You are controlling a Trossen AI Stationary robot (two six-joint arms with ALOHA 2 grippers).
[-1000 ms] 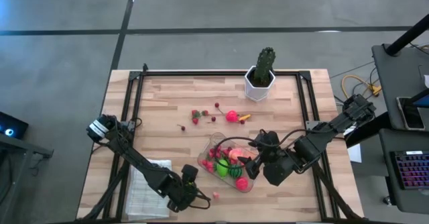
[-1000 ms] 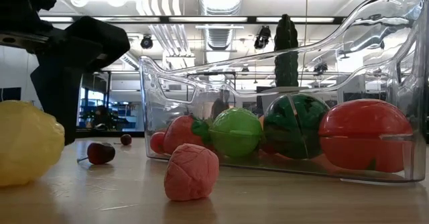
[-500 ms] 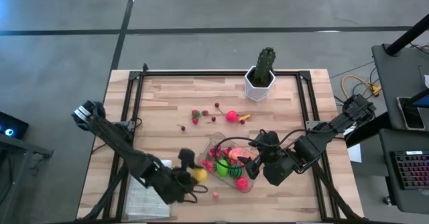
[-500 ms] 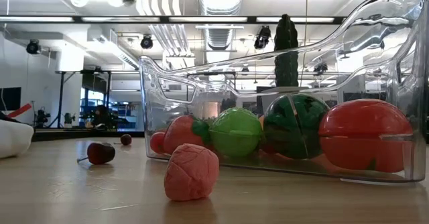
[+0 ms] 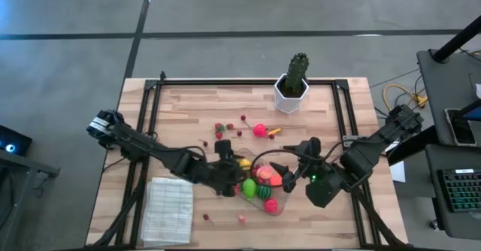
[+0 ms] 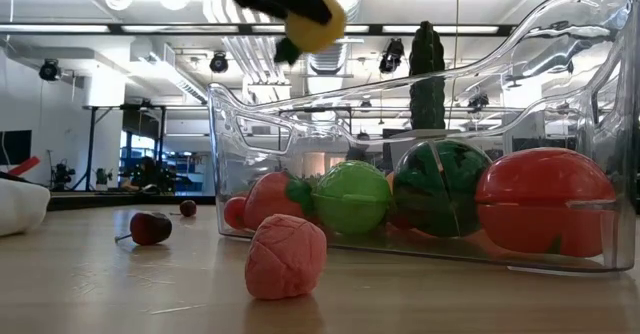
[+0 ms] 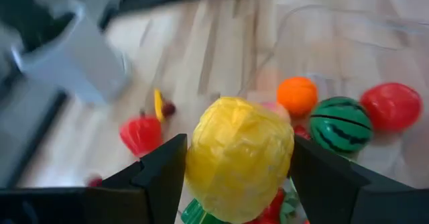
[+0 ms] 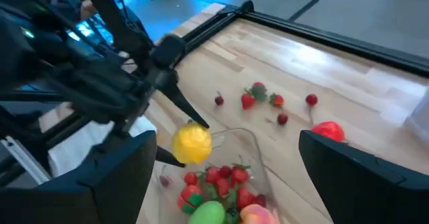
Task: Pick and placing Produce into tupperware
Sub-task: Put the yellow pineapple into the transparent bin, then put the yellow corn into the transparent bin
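My left gripper (image 5: 234, 165) is shut on a yellow lemon-like piece of produce (image 7: 238, 157), up in the air over the left end of the clear tupperware (image 5: 228, 177). The tupperware holds a green striped melon ball (image 6: 440, 189), a green ball (image 6: 350, 196) and red, orange and pink pieces. My right gripper (image 5: 285, 177) hovers open over the tupperware's right part, holding nothing. Loose red berries (image 5: 222, 129) and a pink-red piece (image 5: 260, 130) lie on the table farther back. A pink piece (image 6: 285, 256) and a cherry (image 6: 150, 227) lie in front of the tupperware. My left gripper pinches the yellow piece between its two fingers, one on each opposite side (image 7: 198, 162). The fingers (image 7: 161, 177) come slanting down from the table's left. The piece is lifted clear, above the tupperware's left rim (image 8: 248, 134).
A cactus in a white pot (image 5: 293, 84) stands at the far edge. A white ribbed cloth (image 5: 167, 210) lies at the near left. Black frame rails (image 5: 146, 116) run along the table's sides.
My left gripper has lifted the yellow piece off the table beside the cloth. It has carried it up, toward the far edge and to the right, to a spot over the tupperware's left end, turning as it went. My right gripper has risen a little.
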